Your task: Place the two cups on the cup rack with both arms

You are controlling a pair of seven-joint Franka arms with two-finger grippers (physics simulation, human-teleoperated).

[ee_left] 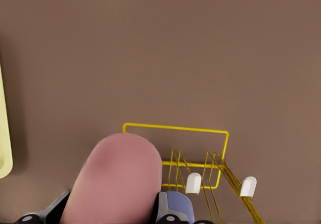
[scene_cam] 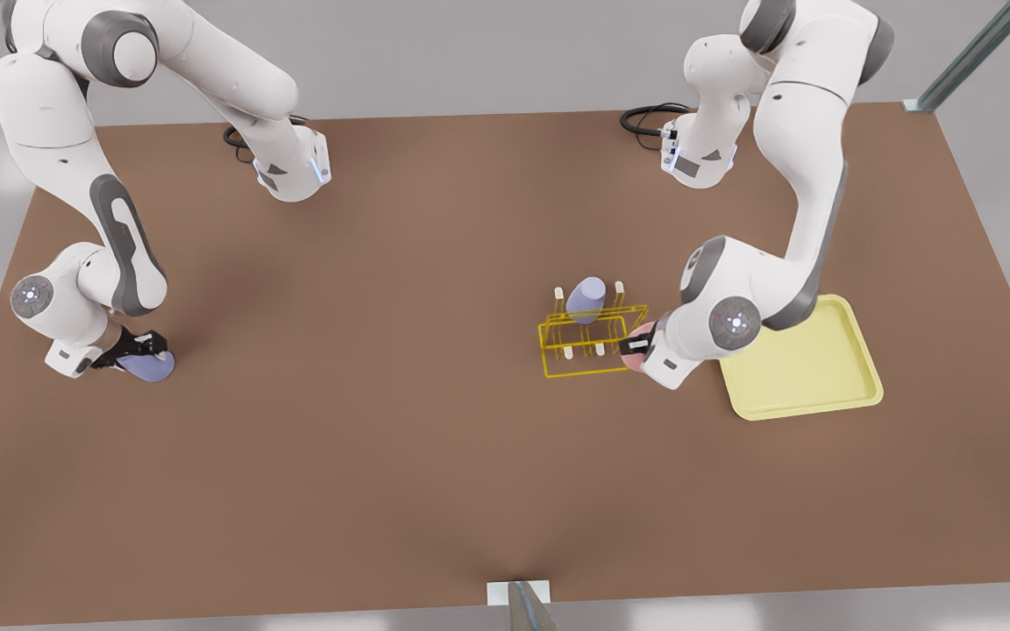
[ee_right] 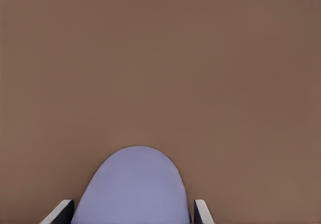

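Cups: one pink [ee_left: 118,179], two lavender [scene_cam: 586,298] [ee_right: 134,186].

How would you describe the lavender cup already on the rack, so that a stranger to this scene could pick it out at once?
Start at the pale-yellow tray on the front view's right; just beside it stands the yellow wire rack. The lavender cup on the rack sits over a far-side peg. Unlike the lavender cup in the right gripper across the table, nothing grips it.
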